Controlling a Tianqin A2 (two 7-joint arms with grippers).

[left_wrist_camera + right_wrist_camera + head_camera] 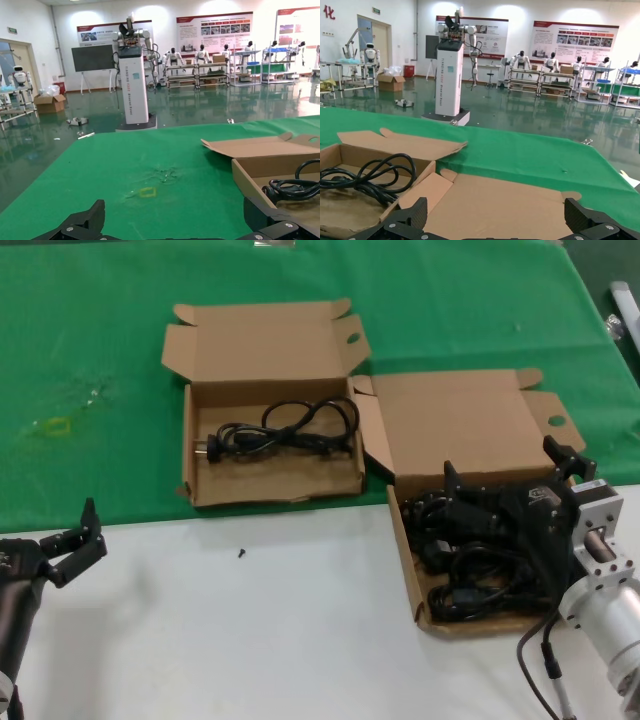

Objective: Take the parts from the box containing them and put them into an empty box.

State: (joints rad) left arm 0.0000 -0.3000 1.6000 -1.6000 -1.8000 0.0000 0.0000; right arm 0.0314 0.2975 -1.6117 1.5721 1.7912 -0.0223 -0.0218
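Note:
The box with the parts (412, 580) lies at the right on the white table and holds a tangle of black power cables (470, 575). Its lid (510, 210) lies open behind it. My right gripper (508, 472) hovers over this box, open, with nothing between its fingers (497, 222). The other box (275, 487), with a ragged front wall, lies on the green cloth and holds one coiled black cable (290, 430), which also shows in the left wrist view (295, 187) and the right wrist view (365, 180). My left gripper (85, 540) is open and empty at the near left (175, 217).
A small black screw (241, 553) lies on the white table (250, 620) between the arms. A yellow tape mark (55, 426) sits on the green cloth (450, 300) at the left. The boxes' open lids stand toward the far side.

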